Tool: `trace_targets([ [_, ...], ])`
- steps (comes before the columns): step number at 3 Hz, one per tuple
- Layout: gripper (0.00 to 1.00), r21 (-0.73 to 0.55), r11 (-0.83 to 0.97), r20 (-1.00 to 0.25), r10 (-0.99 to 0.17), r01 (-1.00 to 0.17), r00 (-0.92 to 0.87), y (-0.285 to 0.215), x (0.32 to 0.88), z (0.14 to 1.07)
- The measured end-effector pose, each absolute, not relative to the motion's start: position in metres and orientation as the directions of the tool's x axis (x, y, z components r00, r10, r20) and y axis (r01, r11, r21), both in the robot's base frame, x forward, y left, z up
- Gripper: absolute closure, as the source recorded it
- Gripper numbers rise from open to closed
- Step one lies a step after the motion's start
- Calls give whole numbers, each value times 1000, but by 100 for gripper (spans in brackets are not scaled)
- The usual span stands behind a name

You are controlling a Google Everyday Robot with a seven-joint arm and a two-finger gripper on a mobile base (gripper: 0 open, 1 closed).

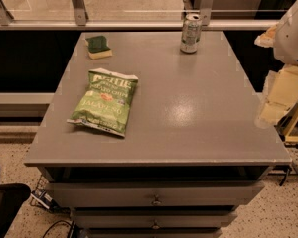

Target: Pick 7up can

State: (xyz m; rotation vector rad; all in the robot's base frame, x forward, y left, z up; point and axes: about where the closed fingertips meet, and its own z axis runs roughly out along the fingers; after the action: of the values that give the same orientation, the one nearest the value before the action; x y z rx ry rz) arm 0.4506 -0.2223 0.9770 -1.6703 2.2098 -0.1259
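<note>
Figure: The 7up can [190, 32] stands upright at the cabinet top's [198, 113] far edge, well apart from the chip bag [104, 101] and the sponge [99, 46], so I judge the approach unobstructed. My gripper [277, 100] hangs beyond the right edge; I cannot make out whether it is spread or closed.
</note>
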Motion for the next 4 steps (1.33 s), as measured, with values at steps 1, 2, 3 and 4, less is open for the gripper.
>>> trace_targets([
  [1, 0, -367, 365, -314, -914, -856, -256, -240, 481, 979],
  [2, 0, -423, 496, -504, -825, -758, -258, -273, 535, 967],
  [3, 0, -400, 588, -662, -716, -703, -222, -279, 588, 957],
  [4, 0, -348, 663, -788, -590, -663, -176, -275, 635, 943],
])
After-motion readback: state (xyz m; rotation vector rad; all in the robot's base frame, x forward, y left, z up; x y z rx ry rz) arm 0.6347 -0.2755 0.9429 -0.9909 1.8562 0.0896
